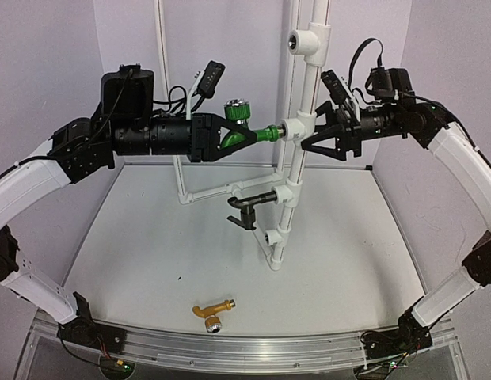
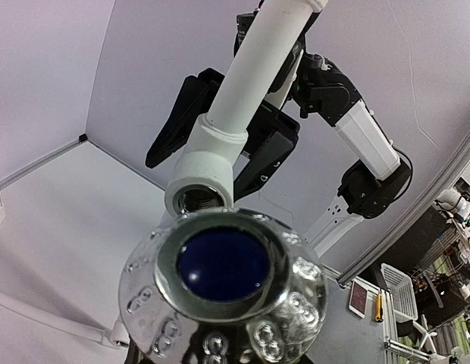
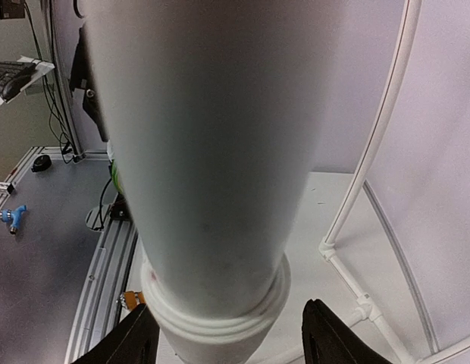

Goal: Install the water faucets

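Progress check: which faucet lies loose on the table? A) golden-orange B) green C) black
A: the golden-orange faucet lies on the table; the green faucet is in the left gripper at a pipe fitting, and the black faucet sits on a lower fitting.

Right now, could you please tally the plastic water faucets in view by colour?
green plastic faucet with curved spout: 1
black plastic faucet with curved spout: 1
golden-orange plastic faucet with curved spout: 1
blue plastic faucet: 1
Total: 4
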`<state>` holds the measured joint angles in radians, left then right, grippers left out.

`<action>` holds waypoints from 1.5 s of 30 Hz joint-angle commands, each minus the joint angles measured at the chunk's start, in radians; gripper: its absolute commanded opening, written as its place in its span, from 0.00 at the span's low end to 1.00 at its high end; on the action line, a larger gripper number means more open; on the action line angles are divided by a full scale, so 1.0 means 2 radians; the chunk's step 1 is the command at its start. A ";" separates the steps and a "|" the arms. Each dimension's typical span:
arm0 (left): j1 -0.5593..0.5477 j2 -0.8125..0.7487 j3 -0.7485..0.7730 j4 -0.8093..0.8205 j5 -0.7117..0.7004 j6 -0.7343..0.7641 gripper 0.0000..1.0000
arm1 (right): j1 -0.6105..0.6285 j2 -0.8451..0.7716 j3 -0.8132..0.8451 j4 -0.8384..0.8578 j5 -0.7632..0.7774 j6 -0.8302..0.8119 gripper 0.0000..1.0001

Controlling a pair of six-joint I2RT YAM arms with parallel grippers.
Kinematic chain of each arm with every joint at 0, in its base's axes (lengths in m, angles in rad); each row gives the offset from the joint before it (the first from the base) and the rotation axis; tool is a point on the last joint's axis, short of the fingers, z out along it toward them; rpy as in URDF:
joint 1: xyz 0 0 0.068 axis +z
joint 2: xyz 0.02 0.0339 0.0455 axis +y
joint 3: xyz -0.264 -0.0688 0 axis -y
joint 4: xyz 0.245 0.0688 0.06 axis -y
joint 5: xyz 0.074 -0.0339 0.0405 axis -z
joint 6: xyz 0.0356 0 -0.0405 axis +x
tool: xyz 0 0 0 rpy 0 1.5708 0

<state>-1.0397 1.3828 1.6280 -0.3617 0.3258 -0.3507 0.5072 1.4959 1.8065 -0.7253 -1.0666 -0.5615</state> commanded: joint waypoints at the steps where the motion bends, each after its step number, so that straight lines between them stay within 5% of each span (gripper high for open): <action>1: -0.001 0.013 0.044 -0.010 0.009 -0.015 0.00 | 0.002 0.009 0.018 0.013 -0.041 -0.004 0.56; 5: -0.001 0.017 0.050 -0.008 0.009 -0.023 0.00 | 0.002 0.011 0.017 0.013 -0.051 -0.002 0.49; 13: 0.010 0.017 0.054 -0.006 -0.002 -0.043 0.00 | 0.003 0.012 0.014 0.012 -0.079 -0.003 0.51; 23: 0.079 0.008 0.009 0.069 0.106 -0.134 0.00 | 0.013 0.020 0.016 0.011 -0.074 -0.012 0.49; 32: 0.080 -0.002 -0.008 0.092 0.185 -0.152 0.00 | 0.019 0.029 0.024 0.015 -0.067 -0.011 0.38; 45: 0.080 -0.008 -0.011 0.065 0.149 -0.170 0.00 | 0.029 0.037 0.031 0.018 -0.072 -0.003 0.28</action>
<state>-0.8803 1.3991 1.6009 -0.2623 0.6486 -0.6686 0.5307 1.5558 1.8290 -0.7223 -1.1972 -0.5651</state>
